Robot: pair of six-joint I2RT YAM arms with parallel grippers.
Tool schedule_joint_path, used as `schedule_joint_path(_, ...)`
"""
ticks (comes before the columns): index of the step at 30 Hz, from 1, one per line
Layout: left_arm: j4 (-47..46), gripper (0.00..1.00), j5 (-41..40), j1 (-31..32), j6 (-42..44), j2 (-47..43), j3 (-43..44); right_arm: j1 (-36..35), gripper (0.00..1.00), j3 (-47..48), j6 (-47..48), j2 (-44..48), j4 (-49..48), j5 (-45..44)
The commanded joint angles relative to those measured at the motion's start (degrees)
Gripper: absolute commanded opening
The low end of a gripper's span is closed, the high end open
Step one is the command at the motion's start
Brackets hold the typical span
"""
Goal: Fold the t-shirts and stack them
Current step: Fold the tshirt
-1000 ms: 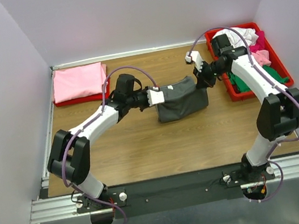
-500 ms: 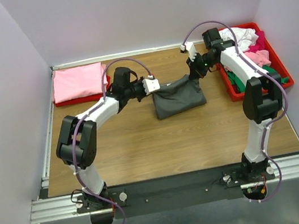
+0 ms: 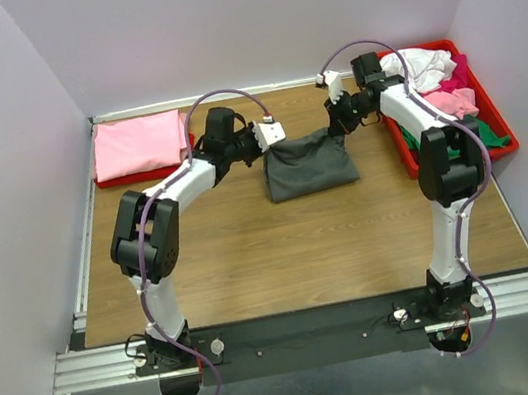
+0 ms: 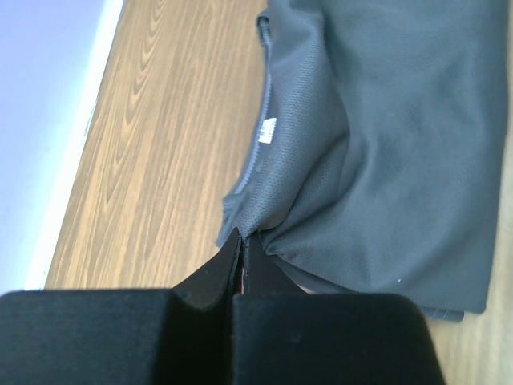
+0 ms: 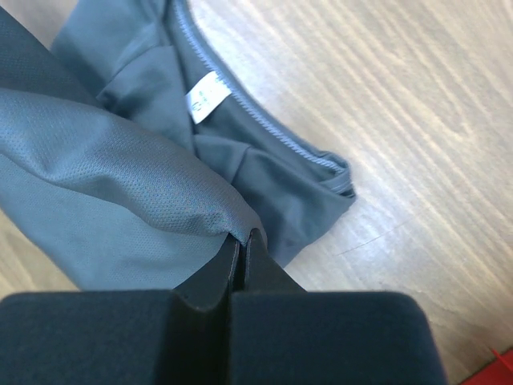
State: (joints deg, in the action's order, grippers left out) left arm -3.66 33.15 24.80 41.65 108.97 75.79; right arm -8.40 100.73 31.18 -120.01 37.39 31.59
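A dark grey t-shirt (image 3: 309, 165) lies folded on the wooden table near the back middle, its far edge lifted between both grippers. My left gripper (image 3: 266, 148) is shut on its left corner, seen pinched at the fingertips (image 4: 242, 238) in the left wrist view. On the right corner my right gripper (image 3: 338, 128) is shut (image 5: 244, 237). The white neck label (image 5: 204, 95) shows beside the collar. A folded pink t-shirt (image 3: 141, 144) lies at the back left. More t-shirts, white, pink, magenta and green (image 3: 437, 77), are heaped at the back right.
A red tray (image 3: 411, 165) at the back right holds the heap of shirts. Another red tray (image 3: 144, 176) lies under the pink shirt. Grey walls close in the table on three sides, and a metal rail (image 3: 312, 329) runs along the near edge.
Both grippers have carried the grey shirt's held edge towards the back of the table, and the shirt has shifted a little away from the arms' bases.
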Motion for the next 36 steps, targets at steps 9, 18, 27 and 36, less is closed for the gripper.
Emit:
schedule_joint_path(9, 5.50, 0.00, -6.69, -0.36, -6.31, 8.10, 11.13, 0.32, 0.00, 1.22, -4.46, -2.51, -5.83, -4.52)
schedule_joint_path(18, 9.46, 0.00, -8.53, -0.36, -8.25, 11.88, 16.40, 0.32, 0.03, 1.49, -4.90, -3.66, -6.01, -5.40)
schedule_joint_path(27, 6.40, 0.88, -19.93, -0.36, -19.84, 10.66, 22.64, 0.23, 0.84, 0.88, -12.09, -0.76, -12.50, -16.63)
schedule_joint_path(36, 7.16, 0.91, -37.11, -1.24, -33.72, -0.40, 22.32, 0.93, 0.90, -3.33, -19.12, 6.61, -17.08, -21.78)
